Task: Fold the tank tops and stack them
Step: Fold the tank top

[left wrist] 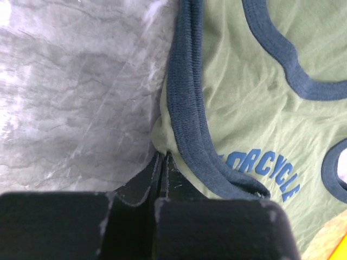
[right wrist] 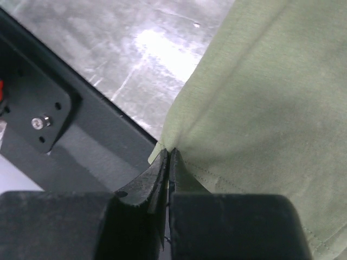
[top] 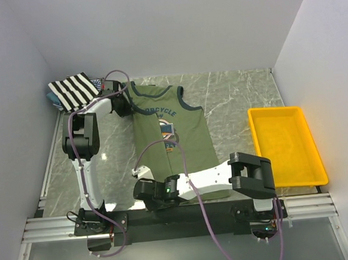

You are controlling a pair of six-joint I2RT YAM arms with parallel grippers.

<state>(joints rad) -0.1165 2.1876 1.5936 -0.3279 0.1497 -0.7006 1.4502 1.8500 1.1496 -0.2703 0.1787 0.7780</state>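
An olive green tank top (top: 177, 136) with navy trim and a blue chest print lies on the marble table, its left side folded over. My left gripper (top: 125, 105) is shut on its upper left edge by the armhole trim (left wrist: 187, 108); the jaws are pressed together on the cloth. My right gripper (top: 144, 191) is shut on the bottom left hem corner (right wrist: 168, 146) near the front rail. A black-and-white striped tank top (top: 73, 90) lies at the back left on a blue patterned one (top: 55, 101).
A yellow plastic tray (top: 287, 145) stands at the right. The black front rail (right wrist: 81, 135) runs just below the hem corner. White walls close in the left, back and right sides.
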